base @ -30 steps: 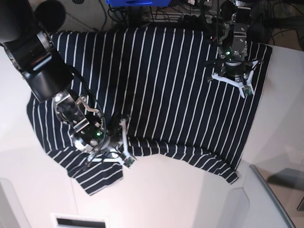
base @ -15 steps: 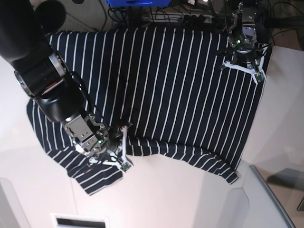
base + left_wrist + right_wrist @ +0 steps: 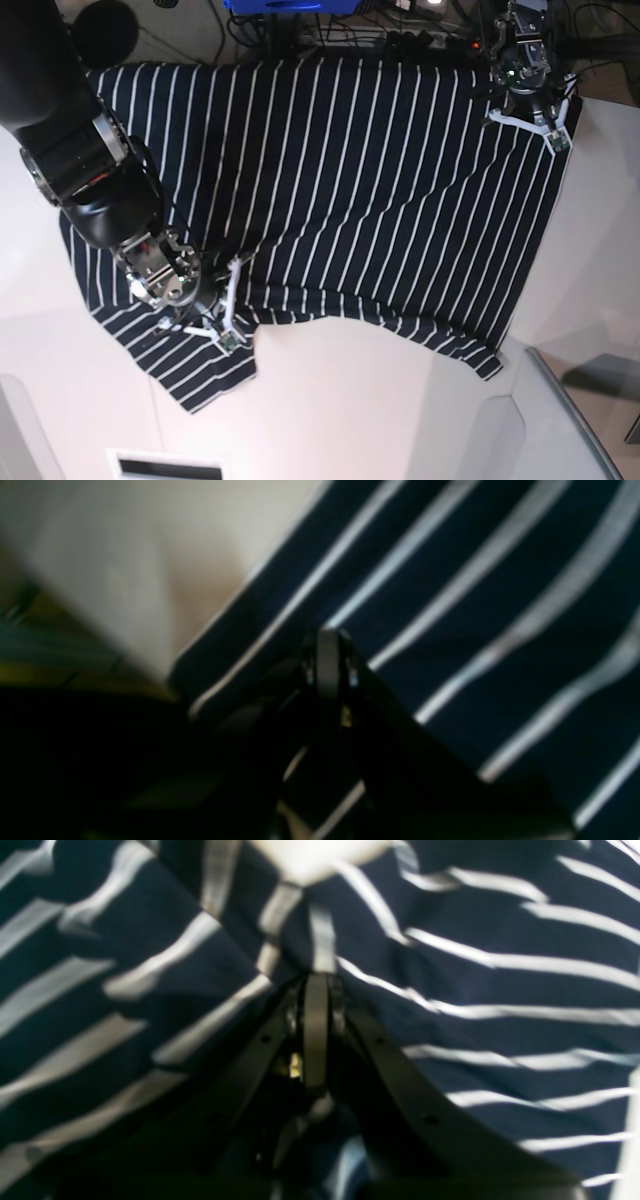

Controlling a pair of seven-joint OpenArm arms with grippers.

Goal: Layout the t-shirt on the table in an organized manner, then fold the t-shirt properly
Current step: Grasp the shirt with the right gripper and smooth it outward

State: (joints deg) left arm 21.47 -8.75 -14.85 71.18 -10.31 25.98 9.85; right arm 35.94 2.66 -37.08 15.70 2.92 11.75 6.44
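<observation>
Now in layout stage: t-shirt (image 3: 340, 190) spread across surface (image 3: 380, 410), mostly flat, near hem wavy, lower-left corner rumpled. My left gripper (image 3: 528, 108) pinches far corner, jaws closed on cloth. My right gripper (image 3: 205, 318) clamped on near bunched edge. Folding not yet begun; smoothing left first, I judge. No containers in view.

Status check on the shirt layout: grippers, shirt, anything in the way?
Left gripper shut on t-shirt at far corner. Right gripper shut on near edge. T-shirt spread across table, near hem wavy. Nothing in the way.
</observation>
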